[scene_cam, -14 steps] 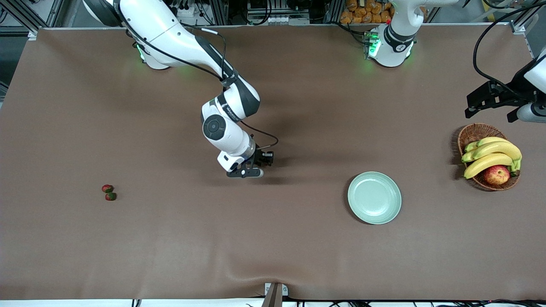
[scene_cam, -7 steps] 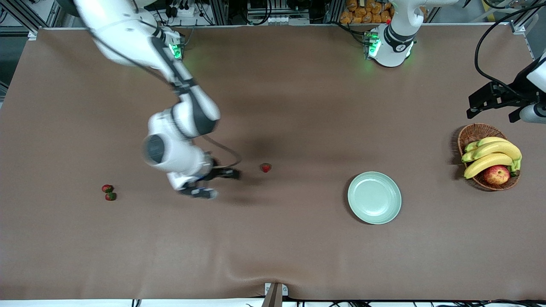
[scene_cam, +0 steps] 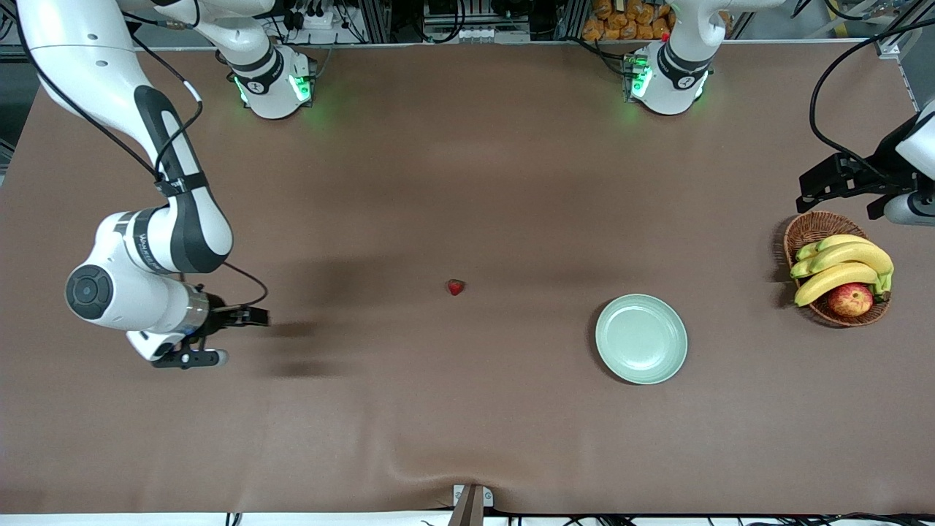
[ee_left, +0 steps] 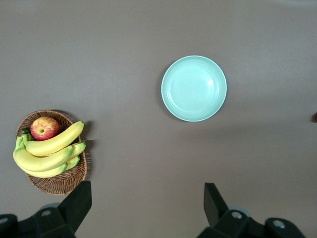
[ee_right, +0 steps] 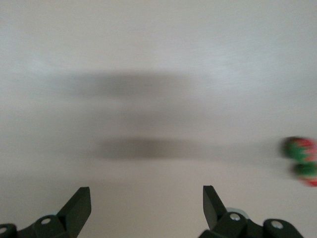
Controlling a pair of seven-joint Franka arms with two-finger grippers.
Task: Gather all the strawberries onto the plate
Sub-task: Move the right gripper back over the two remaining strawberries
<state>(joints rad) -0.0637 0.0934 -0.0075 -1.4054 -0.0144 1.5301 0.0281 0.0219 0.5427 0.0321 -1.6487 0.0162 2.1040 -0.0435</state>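
Note:
One strawberry (scene_cam: 456, 287) lies alone on the brown table near its middle. Two more strawberries (ee_right: 299, 148) lie close together at the edge of the right wrist view, blurred; in the front view my right wrist hides them. The mint-green plate (scene_cam: 641, 338) is empty, toward the left arm's end, and also shows in the left wrist view (ee_left: 194, 88). My right gripper (scene_cam: 235, 337) is open and empty, low over the table beside the two strawberries, and its own view (ee_right: 146, 198) shows bare table between the fingers. My left gripper (scene_cam: 840, 197) is open and empty, waiting high over the table beside the basket (ee_left: 147, 194).
A wicker basket (scene_cam: 811, 230) with bananas (scene_cam: 840, 267) and a red-yellow apple (scene_cam: 850, 299) stands at the left arm's end, beside the plate. It also shows in the left wrist view (ee_left: 62, 183).
My right arm swung from the table's middle toward its own end. The single strawberry came into view where the gripper had been. The arm now covers the two strawberries.

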